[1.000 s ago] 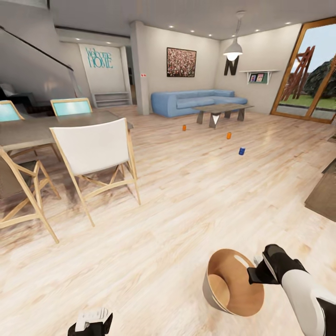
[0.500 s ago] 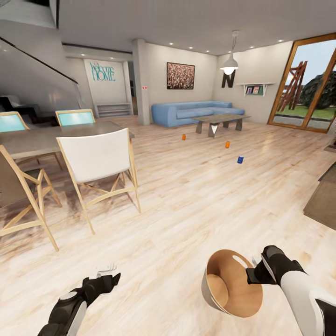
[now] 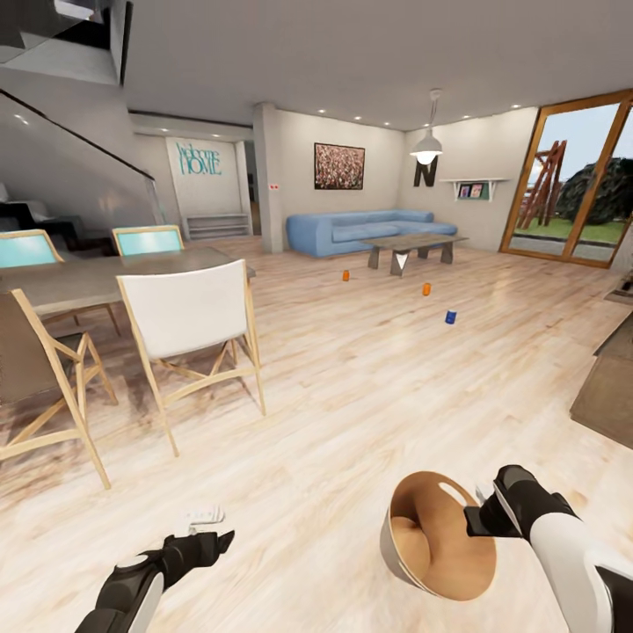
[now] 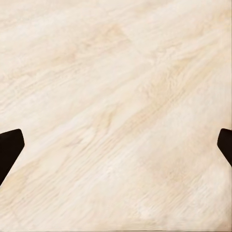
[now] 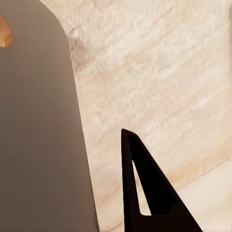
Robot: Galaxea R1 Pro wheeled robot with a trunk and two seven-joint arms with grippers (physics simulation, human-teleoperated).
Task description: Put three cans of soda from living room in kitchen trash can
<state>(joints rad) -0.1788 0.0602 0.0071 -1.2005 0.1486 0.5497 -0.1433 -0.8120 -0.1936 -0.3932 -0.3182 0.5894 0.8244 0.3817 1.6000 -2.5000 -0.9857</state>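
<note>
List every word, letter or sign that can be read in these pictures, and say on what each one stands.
"Welcome HOME": teal lettering on the far white wall, beside the staircase.
"N": a big dark letter on the wall behind the hanging lamp.
Soda cans on the floor: too small to read.
Pictures on the wall shelf: too small to read.

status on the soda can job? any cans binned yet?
None binned: the trash can shows an empty wood-brown interior. In hand: the right gripper holds it by the rim, tilted, while the left gripper is open and empty. Left: the two orange cans and the blue can stand on the floor near the low table.
</note>
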